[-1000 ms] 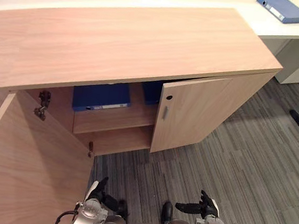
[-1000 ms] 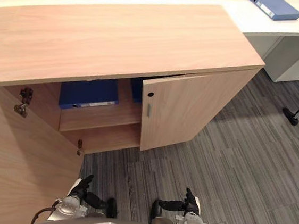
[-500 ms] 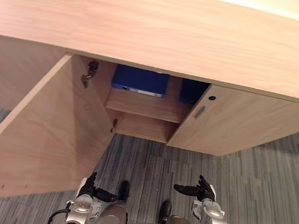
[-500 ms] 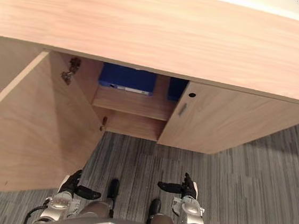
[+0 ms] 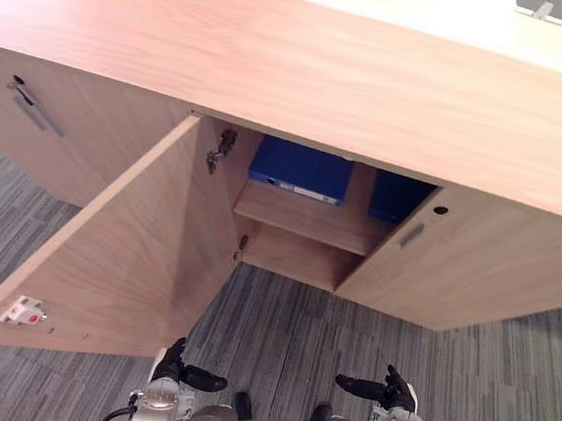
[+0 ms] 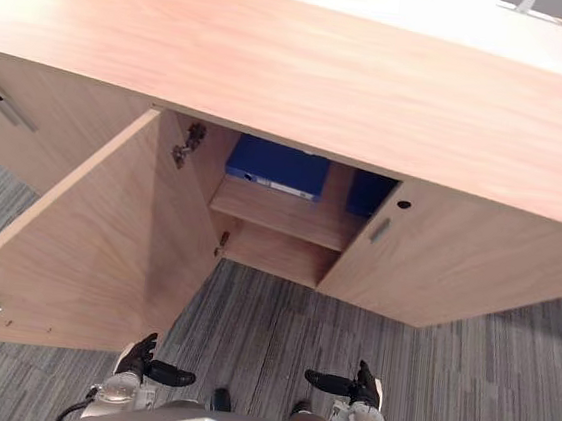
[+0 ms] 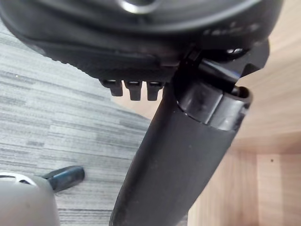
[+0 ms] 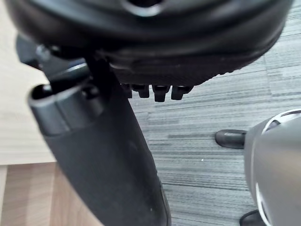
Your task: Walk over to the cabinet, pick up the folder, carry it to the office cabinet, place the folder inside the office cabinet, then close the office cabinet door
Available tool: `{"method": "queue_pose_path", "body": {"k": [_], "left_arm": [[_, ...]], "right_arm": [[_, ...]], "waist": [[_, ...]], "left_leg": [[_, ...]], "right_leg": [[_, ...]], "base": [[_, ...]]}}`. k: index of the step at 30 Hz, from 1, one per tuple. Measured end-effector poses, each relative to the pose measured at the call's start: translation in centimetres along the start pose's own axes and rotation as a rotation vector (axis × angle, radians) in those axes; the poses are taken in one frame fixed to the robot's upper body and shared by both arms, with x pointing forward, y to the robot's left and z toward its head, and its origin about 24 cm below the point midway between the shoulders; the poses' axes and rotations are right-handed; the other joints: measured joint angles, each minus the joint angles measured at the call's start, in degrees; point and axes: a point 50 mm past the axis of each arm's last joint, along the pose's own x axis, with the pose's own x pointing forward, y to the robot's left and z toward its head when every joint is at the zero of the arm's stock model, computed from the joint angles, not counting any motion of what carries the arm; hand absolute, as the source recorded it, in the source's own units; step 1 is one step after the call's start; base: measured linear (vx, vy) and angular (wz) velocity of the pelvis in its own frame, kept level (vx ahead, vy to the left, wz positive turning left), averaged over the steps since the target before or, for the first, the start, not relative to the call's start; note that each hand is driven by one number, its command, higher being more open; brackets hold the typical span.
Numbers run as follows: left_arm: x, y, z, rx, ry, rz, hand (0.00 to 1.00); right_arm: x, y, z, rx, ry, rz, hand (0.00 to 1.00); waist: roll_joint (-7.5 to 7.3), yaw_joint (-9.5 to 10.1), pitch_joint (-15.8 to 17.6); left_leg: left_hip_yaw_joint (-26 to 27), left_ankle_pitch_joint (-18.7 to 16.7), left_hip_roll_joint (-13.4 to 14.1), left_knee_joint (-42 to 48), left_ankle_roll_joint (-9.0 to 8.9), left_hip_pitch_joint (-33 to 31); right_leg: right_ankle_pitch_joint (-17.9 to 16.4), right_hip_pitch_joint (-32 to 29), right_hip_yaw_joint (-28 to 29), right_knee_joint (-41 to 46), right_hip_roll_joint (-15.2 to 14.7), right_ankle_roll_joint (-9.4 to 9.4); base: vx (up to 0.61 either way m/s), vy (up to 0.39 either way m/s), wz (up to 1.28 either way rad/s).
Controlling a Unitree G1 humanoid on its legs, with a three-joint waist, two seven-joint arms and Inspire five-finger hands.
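A blue folder [image 5: 300,170] lies flat on the upper shelf inside the wooden office cabinet [image 5: 307,62]. A second blue item [image 5: 398,198] sits beside it, half hidden behind the right door [image 5: 477,261]. The left door [image 5: 127,245] stands swung wide open towards me; the right door is shut. My left hand [image 5: 179,371] and right hand [image 5: 388,391] hang low over the carpet in front of the cabinet, both open and empty. In the wrist views the left hand [image 7: 178,155] and the right hand [image 8: 103,150] show straight thumbs with nothing held.
The open left door juts out over the grey striped carpet [image 5: 298,333] on my left, with a white catch [image 5: 24,311] at its corner. A shut neighbouring door with a metal handle [image 5: 31,104] is further left. A white desk edge [image 5: 463,13] runs behind the cabinet.
The whole view has shifted, so the camera has moved: the cabinet opening now sits further right and a neighbouring door shows at left. Both hands stay low and empty.
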Motion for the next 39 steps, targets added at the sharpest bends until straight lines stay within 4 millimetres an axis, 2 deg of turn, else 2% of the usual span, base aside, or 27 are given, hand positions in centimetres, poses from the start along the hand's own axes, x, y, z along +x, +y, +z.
{"method": "queue_pose_path", "body": {"k": [7, 11, 12, 13, 14, 15, 16, 17, 19, 21, 22, 24, 32, 39], "left_arm": [[-0.4, 2.6, -2.0, -0.275, 0.083, 0.196, 1.00], [-0.6, 4.5, -2.6, -0.473, 0.112, 0.322, 1.00], [-0.7, 4.5, -2.9, -0.502, 0.123, 0.335, 1.00], [-0.8, 5.0, -3.0, -0.540, 0.128, 0.364, 1.00], [-0.7, 5.4, -2.7, -0.562, 0.118, 0.381, 1.00], [-0.6, 5.7, -2.4, -0.572, 0.109, 0.390, 1.00], [-0.5, 5.9, -2.0, -0.591, 0.098, 0.395, 1.00], [-0.4, 5.4, -1.8, -0.617, 0.100, 0.386, 1.00], [-0.3, 5.3, -1.6, -0.643, 0.091, 0.384, 1.00], [-0.4, 5.4, -1.9, -0.670, 0.104, 0.393, 1.00], [-0.5, 5.4, -2.1, -0.670, 0.108, 0.394, 1.00], [-0.5, 5.4, -2.0, -0.671, 0.105, 0.395, 1.00], [-0.8, 7.4, -2.8, -0.674, 0.103, 0.437, 1.00], [-0.9, 7.3, -3.4, -0.673, 0.114, 0.421, 1.00]], "right_arm": [[0.2, 0.1, 0.7, 0.004, -0.018, -0.023, 1.00], [0.1, -0.7, 0.1, 0.030, -0.001, -0.069, 1.00], [0.0, -1.0, 0.0, 0.027, 0.002, -0.076, 1.00], [-0.1, -1.0, -0.4, 0.027, 0.011, -0.079, 1.00], [-0.1, -0.9, -0.3, 0.029, 0.010, -0.077, 1.00], [-0.1, -0.8, -0.3, 0.029, 0.010, -0.077, 1.00], [-0.1, -1.0, -0.3, 0.028, 0.011, -0.082, 1.00], [0.0, -1.8, -0.3, 0.017, 0.009, -0.108, 1.00], [0.1, -2.7, 0.0, 0.005, -0.001, -0.136, 1.00], [0.1, -3.0, 0.1, -0.002, -0.004, -0.144, 1.00], [0.1, -3.1, 0.2, -0.003, -0.006, -0.147, 1.00], [0.3, -3.4, 0.9, -0.009, -0.024, -0.156, 1.00], [0.3, -2.5, 0.2, -0.009, 0.008, -0.126, 1.00], [0.2, -2.7, -0.4, -0.014, 0.037, -0.132, 1.00]], "waist": [[0.11, 0.40, -2.1], [0.54, 0.46, -2.4], [1.76, 0.36, -2.4], [2.34, 0.26, -3.3], [1.81, 0.25, -3.2], [0.94, 0.24, -3.0], [-0.14, 0.08, -2.9], [1.08, 0.12, -3.4], [2.45, 0.04, -3.4], [2.55, 0.16, -3.1], [2.43, 0.18, -3.3], [3.13, 0.21, -3.6], [1.20, 1.63, -4.2], [1.21, 1.62, -4.4]], "left_leg": [[-1.0, -0.4, 1.7, 1.9, -0.55, 3.0], [-1.2, -0.9, 3.6, 9.6, -1.41, 2.6], [-1.6, -0.9, 4.6, 10.1, -1.41, 2.8], [-2.8, -1.0, 5.8, 9.4, -1.27, 2.8], [-3.1, -1.0, 5.9, 9.1, -1.30, 2.8], [-3.1, -1.2, 5.4, 9.1, -1.58, 2.8], [-3.4, -2.2, 4.5, 9.1, -2.74, 2.8], [-3.8, -3.8, 5.7, 9.1, -3.39, 3.3], [-3.8, -3.9, 6.6, 8.8, -3.76, 4.4], [-3.8, -4.3, 6.7, 9.9, -4.29, 4.9], [-3.8, -4.7, 6.6, 9.1, -4.71, 5.1], [-3.8, -3.5, 6.6, 5.0, -4.59, 7.0], [-3.7, -3.8, 5.7, 5.1, -4.55, 7.9], [-3.7, -3.8, 5.8, 4.9, -4.55, 8.4]], "right_leg": [[0.7, 3.8, 0.4, 2.3, 1.1, -0.92], [1.4, 3.5, 1.0, 10.2, 0.9, -1.52], [1.2, 1.7, 1.5, 13.9, 1.4, -1.42], [-4.0, 1.2, 3.2, 9.0, 3.8, -0.88], [-3.2, 1.8, 4.1, 1.5, 5.0, -1.62], [0.2, 1.8, 4.5, -2.4, 5.1, -2.46], [3.0, 2.0, 3.8, -3.6, 4.5, -2.65], [2.6, 2.8, 3.8, -4.4, 5.4, -2.61], [2.4, 3.3, 4.1, -4.1, 6.2, -2.98], [2.1, 4.8, 4.6, -4.0, 6.1, -3.38], [2.1, 4.8, 4.6, -3.9, 6.1, -3.39], [1.7, 4.6, 4.7, -3.6, 6.4, -2.92], [1.5, 4.7, 5.3, -2.0, 5.4, -2.67], [1.6, 4.9, 5.8, -2.2, 5.5, -2.65]], "base": [[0.09, -0.045, 0.20], [0.07, -0.023, 0.11], [0.10, -0.042, 0.04], [0.07, -0.061, 0.03], [0.00, -0.114, 0.06], [-0.04, -0.132, 0.14], [-0.01, -0.143, 0.17], [0.05, -0.081, 0.15], [0.07, -0.040, -0.03], [0.03, -0.009, -0.05], [0.02, 0.059, 0.01], [0.02, 0.112, 0.05], [-0.04, 0.073, 0.00], [-0.09, -0.002, -0.04]]}}
